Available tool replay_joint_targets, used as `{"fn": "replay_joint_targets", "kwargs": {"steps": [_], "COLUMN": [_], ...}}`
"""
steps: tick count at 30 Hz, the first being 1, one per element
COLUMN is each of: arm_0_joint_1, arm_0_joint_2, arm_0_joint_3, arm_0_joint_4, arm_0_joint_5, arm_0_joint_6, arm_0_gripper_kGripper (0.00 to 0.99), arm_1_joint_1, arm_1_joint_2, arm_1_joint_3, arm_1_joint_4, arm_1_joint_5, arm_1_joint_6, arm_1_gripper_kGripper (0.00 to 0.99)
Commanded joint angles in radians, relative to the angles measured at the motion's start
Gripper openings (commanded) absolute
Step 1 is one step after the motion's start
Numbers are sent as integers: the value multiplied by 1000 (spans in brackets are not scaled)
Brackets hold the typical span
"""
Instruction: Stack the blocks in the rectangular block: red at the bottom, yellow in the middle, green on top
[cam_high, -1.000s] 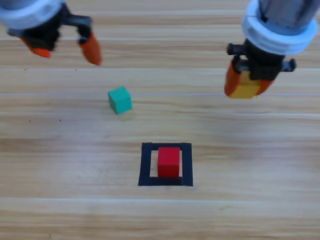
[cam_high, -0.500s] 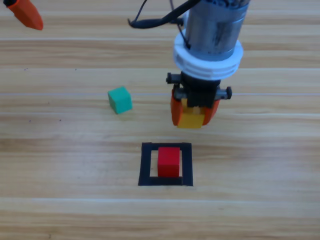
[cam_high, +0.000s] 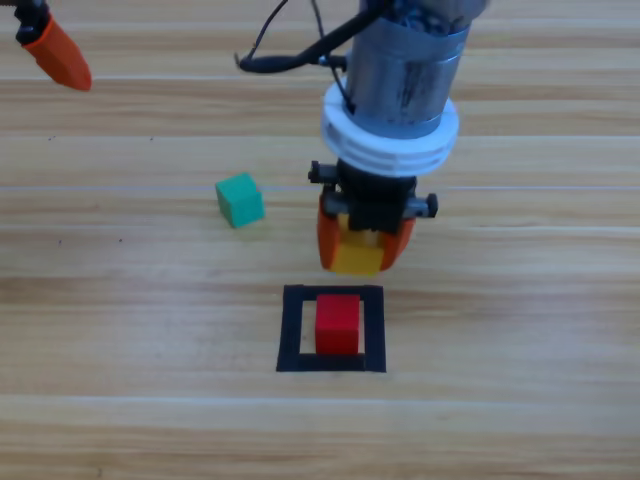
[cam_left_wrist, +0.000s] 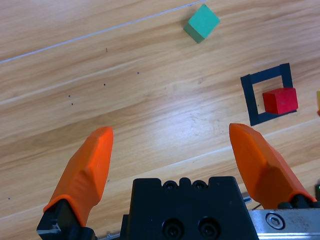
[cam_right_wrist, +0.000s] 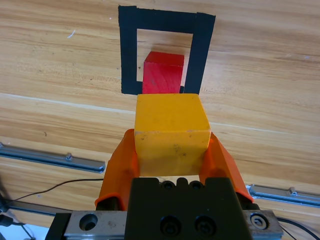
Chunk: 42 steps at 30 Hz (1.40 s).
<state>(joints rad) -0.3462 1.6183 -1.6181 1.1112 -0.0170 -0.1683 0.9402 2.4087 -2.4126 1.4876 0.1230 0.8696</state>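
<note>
Right wrist view alone: yellow cube (cam_right_wrist: 172, 132) clamped in right tool (cam_right_wrist: 172, 150).

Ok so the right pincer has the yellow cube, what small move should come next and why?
Probably carry it a little farther toward the black tape outline, then lower. The right pincer, shut on the small matte yellow cube, sits just short of the small red cube inside that outline, not yet above it.

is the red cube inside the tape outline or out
Inside. The red cube sits on the wood within the black tape outline, tape visible on all sides in the high view.
</note>
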Motion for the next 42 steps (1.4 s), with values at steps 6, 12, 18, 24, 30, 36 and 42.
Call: {"fn": "replay_joint_targets", "kwargs": {"steps": [6,12,18,24,30,36,42], "arm_0_joint_1": [32,36,36,36,36,36,36], "arm_0_joint_2": [29,25,28,28,26,26,26], "arm_0_joint_3": [86,138,145,167,190,208,227], "arm_0_joint_4": [-79,-123,-139,-157,-175,-194,-209], "arm_0_joint_5": [-35,-40,-44,-46,-44,-44,-44], "arm_0_joint_6": [-14,-19,-17,-19,-20,-22,-23], "arm_0_gripper_kGripper": [990,990,990,990,990,990,990], "arm_1_joint_1": [37,43,45,49,49,57,62], "arm_1_joint_2": [122,138,161,181,204,211,216], "arm_1_joint_3": [1,-8,-22,-43,-60,-77,-77], "arm_1_joint_4": [13,13,13,13,13,13,13], "arm_1_joint_5": [4,3,-3,-5,-5,-3,-3], "arm_1_joint_6": [6,19,38,65,104,131,141], "arm_1_gripper_kGripper": [0,0,0,0,0,0,0]}}
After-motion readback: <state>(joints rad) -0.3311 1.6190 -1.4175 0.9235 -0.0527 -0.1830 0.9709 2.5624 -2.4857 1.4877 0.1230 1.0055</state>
